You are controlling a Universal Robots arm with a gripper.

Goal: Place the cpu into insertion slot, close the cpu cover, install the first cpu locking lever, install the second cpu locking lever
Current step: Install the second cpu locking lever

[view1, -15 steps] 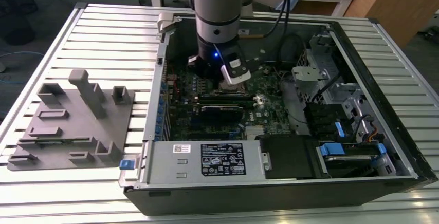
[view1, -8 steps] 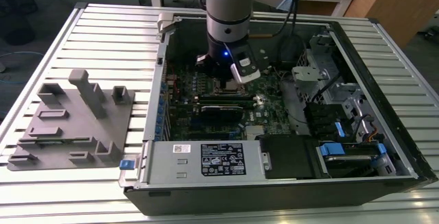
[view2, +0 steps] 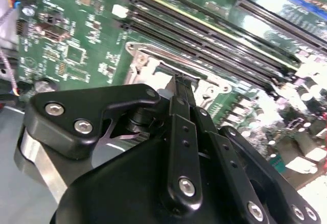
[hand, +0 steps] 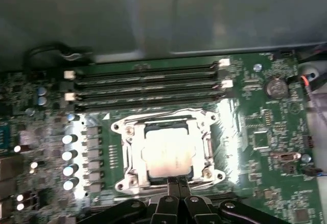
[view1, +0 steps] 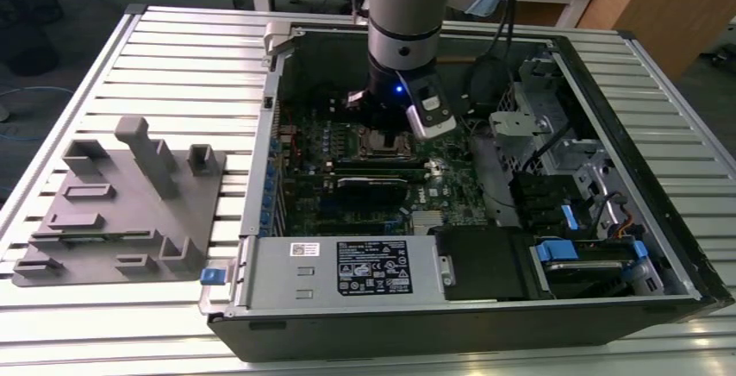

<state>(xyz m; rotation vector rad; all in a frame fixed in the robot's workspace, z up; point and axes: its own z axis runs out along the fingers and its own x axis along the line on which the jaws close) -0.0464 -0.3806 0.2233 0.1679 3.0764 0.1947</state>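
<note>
Once seated flat in the insertion slot (hand: 120, 128), showing its dull silver top through the cut-out of the cpu cover (hand: 137, 147): the cpu (hand: 167, 152), apparently already placed, with the frame plate lying down around it rather than standing up. Whether either locking lever is latched, impossible to tell. Pinched fully together with nothing visible between the fingers, and tipped down over the socket in both wrist views: the gripper (hand: 177, 183), closed to a narrow point, probably to press or nudge rather than grasp. Just beyond the socket, on the far side from the gripper, the long black memory slots (hand: 145, 83) on the green motherboard (hand: 255, 111). Reaching straight down into the open computer case (view1: 644, 247), the arm (view1: 402, 22); on the slatted table (view1: 172, 57), toward the exterior view's left, a grey fixture tray (view1: 127, 203), well apart from the work.
</note>
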